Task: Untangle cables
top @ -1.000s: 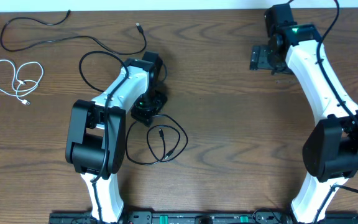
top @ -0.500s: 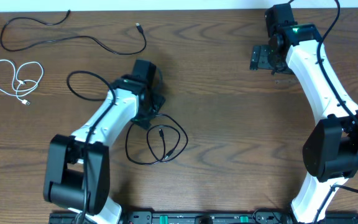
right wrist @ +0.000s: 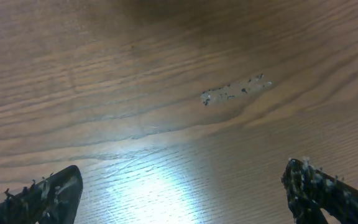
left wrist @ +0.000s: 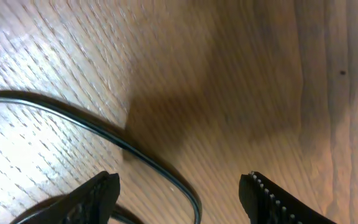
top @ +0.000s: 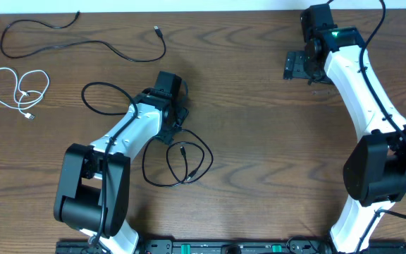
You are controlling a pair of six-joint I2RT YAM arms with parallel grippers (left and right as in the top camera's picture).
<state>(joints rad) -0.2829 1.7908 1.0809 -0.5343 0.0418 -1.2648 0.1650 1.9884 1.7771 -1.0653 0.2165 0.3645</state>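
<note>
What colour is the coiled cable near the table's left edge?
The coiled cable is white; it shows best in the overhead view.

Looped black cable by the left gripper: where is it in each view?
Overhead: looped black cable lies left of centre, just below the left gripper.
Left wrist: probably its strand, curving from the left edge down between the open jaws.
Right wrist: not in it; only table.
Shared landmark: the left gripper, in overhead and left wrist; the table in all.
</note>
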